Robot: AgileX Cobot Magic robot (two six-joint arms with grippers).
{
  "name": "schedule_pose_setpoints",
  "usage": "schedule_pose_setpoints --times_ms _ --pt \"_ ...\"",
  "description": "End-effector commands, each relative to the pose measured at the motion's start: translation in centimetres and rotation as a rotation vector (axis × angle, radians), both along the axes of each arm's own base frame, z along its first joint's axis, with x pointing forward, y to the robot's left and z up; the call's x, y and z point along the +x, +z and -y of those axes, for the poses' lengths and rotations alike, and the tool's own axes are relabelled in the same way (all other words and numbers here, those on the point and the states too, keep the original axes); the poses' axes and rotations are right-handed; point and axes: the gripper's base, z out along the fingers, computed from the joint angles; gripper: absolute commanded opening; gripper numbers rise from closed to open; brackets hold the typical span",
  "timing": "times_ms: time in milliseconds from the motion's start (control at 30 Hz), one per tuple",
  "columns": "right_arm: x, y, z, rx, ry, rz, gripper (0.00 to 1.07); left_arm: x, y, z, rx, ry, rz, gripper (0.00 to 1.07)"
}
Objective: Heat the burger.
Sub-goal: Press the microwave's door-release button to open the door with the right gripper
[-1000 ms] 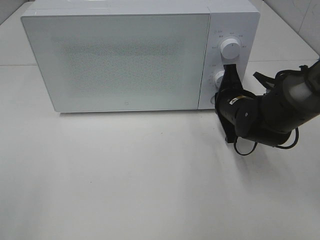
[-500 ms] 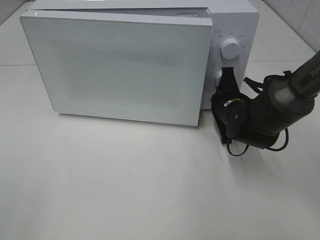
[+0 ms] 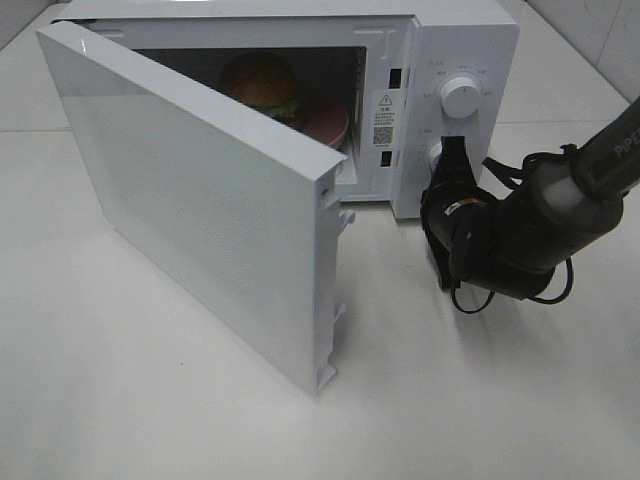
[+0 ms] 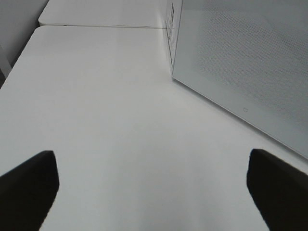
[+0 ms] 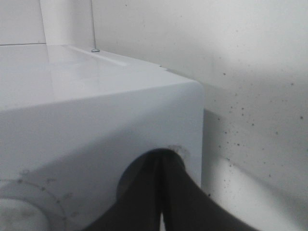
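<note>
**Door's wide open, burger already inside**

Overhead: the burger point(image 3: 260, 82) sits on a pink plate point(image 3: 325, 122) inside the microwave point(image 3: 495, 70), whose door point(image 3: 200, 210) hangs wide open. The right gripper point(image 3: 452, 150), pinched shut on nothing, is at the lower knob point(image 3: 437, 155).

Left wrist: the left gripper point(image 4: 154, 192) is spread wide and empty, near the door.

Right wrist: closed fingers sit against the panel.

Risk: shoving the door hard could slide the whole microwave.

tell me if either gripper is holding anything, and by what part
Nothing is held. The left gripper is open above the table; the right gripper is shut empty, tips at the microwave's control panel.
</note>
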Motion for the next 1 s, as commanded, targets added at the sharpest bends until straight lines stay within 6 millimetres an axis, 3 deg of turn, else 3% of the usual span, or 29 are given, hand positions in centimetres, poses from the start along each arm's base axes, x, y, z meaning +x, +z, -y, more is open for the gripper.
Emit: schedule_pose_setpoints --times_ms 33,533,800,1000 --pt "2.9 4.8 0.4 -0.007 -0.031 0.357 0.0 -0.3 0.0 0.0 -0.004 -0.003 0.025 1.01" --pt "1.3 3.9 0.5 -0.011 0.033 0.178 0.0 -0.3 0.0 0.0 -0.003 -0.003 0.025 1.01" --pt "-0.7 3.3 0.3 -0.055 0.148 -0.083 0.0 -0.3 0.0 0.0 -0.003 -0.003 0.025 1.01" --pt "-1.4 3.6 0.0 -0.106 0.225 -0.175 0.0 -0.3 0.0 0.0 -0.003 -0.003 0.025 1.01"
